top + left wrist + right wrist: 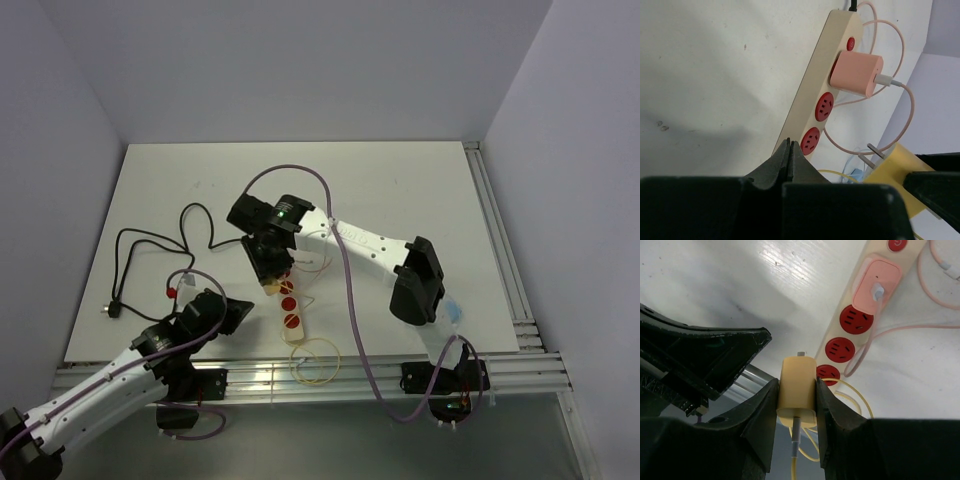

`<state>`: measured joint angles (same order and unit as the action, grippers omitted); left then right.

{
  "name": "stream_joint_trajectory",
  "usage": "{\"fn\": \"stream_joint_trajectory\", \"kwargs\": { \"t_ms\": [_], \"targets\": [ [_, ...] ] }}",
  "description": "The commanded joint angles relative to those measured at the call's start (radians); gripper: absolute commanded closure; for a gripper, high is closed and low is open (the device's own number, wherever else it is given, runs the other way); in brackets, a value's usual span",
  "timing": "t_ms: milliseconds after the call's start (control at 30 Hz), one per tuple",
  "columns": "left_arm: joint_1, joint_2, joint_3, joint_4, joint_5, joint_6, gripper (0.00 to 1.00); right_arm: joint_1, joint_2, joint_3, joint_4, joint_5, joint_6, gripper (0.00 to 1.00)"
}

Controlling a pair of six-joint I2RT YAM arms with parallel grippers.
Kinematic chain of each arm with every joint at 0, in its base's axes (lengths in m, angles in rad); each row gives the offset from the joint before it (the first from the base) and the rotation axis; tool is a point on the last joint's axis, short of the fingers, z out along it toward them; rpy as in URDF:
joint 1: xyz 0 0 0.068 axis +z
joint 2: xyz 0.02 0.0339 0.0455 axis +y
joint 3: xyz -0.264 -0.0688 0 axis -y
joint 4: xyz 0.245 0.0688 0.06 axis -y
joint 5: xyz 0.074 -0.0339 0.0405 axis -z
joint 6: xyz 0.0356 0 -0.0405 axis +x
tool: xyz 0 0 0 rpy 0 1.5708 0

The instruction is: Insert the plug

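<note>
Yellow plug [797, 371]: hanging over the table [715, 285], prongs pointing to 12 o'clock; strip [814, 75] lying at 1 o'clock, pink charger [856, 74] occupying one socket, three red sockets [856, 320] showing free. Risk, judged: prongs meeting slots skewed and shoving the unpinned strip aside. Right pincer [796, 386]: partly spread, pinching plug by its flanks. Left pincer [790, 146]: pressed together, holding nothing, hovering near strip's end; contact unclear.
</note>
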<state>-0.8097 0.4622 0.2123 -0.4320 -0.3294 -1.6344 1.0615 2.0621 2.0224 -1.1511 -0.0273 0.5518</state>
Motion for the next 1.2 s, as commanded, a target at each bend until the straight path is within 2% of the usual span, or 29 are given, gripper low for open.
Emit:
{"fn": "stream_joint_trajectory", "kwargs": {
  "t_ms": [0,333,800,1167],
  "targets": [
    [-0.003,-0.033,0.028,-0.034,-0.036,0.011,1.0,0.011,0.001,0.035,0.039,-0.022,0.031,1.0],
    [-0.003,-0.099,0.065,-0.108,-0.069,0.024,1.0,-0.04,0.053,-0.03,-0.012,0.073,0.031,1.0],
    [-0.005,-0.128,0.064,-0.109,-0.063,0.039,1.0,-0.12,0.098,-0.036,0.01,0.004,0.028,1.0],
    [-0.003,-0.177,0.088,-0.146,-0.089,0.051,1.0,-0.13,0.139,-0.021,0.004,-0.025,0.04,1.0]
  ]
}}
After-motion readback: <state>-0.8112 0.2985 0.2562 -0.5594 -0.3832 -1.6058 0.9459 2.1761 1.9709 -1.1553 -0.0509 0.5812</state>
